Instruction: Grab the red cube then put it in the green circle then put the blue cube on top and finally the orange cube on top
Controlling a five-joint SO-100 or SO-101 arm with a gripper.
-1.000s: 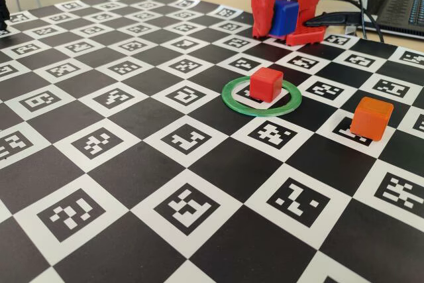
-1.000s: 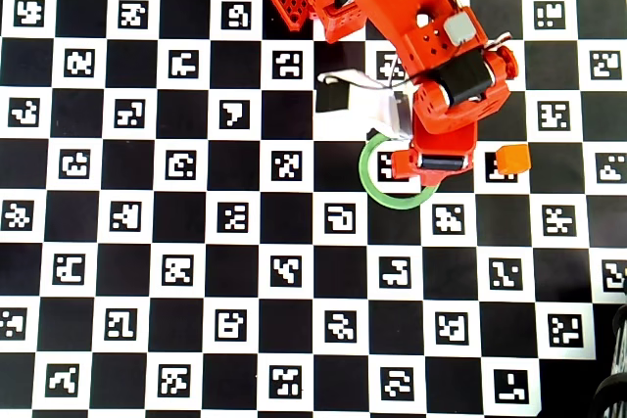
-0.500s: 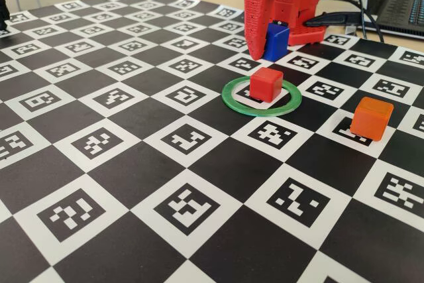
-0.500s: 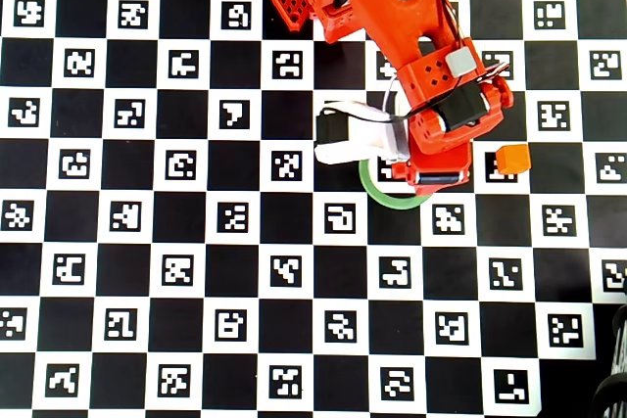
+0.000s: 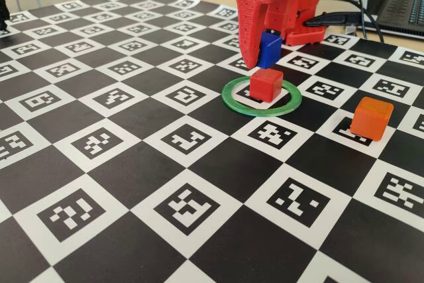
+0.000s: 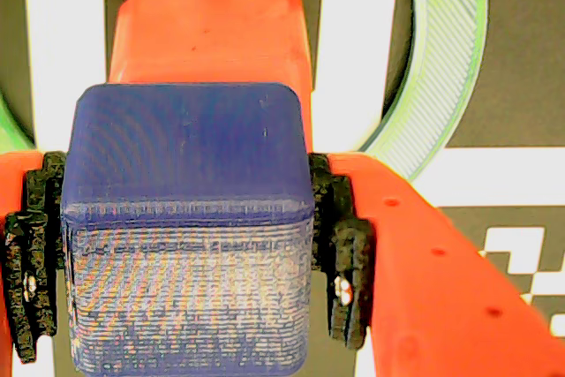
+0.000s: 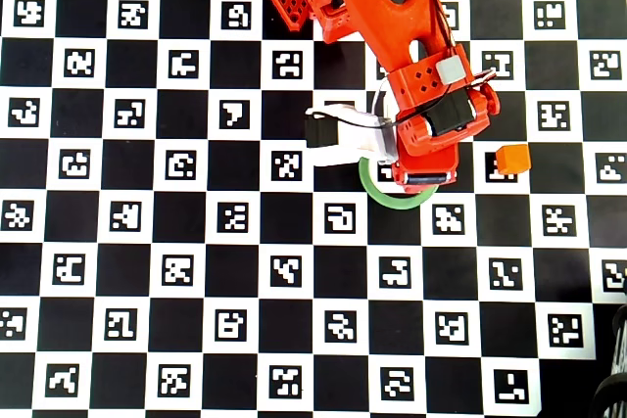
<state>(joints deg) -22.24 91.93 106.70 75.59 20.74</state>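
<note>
The red cube [image 5: 266, 85] sits inside the green circle [image 5: 262, 97] on the checkered board. My red gripper [image 5: 264, 59] is shut on the blue cube [image 5: 269, 50] and holds it just above and slightly behind the red cube. In the wrist view the blue cube [image 6: 187, 227] fills the space between the black pads [image 6: 346, 258], with the red cube [image 6: 210, 37] right below it and part of the green circle [image 6: 437, 59] at the upper right. The orange cube [image 5: 371, 118] stands to the right of the circle. In the overhead view the arm covers both cubes; the green circle [image 7: 387, 195] and orange cube [image 7: 512, 159] show.
The board [image 5: 132, 164] is a black and white checker of marker squares. The arm's red base [image 5: 298, 4] stands at the back. A laptop [image 5: 401, 4] and cables lie on the wooden table behind, at the right.
</note>
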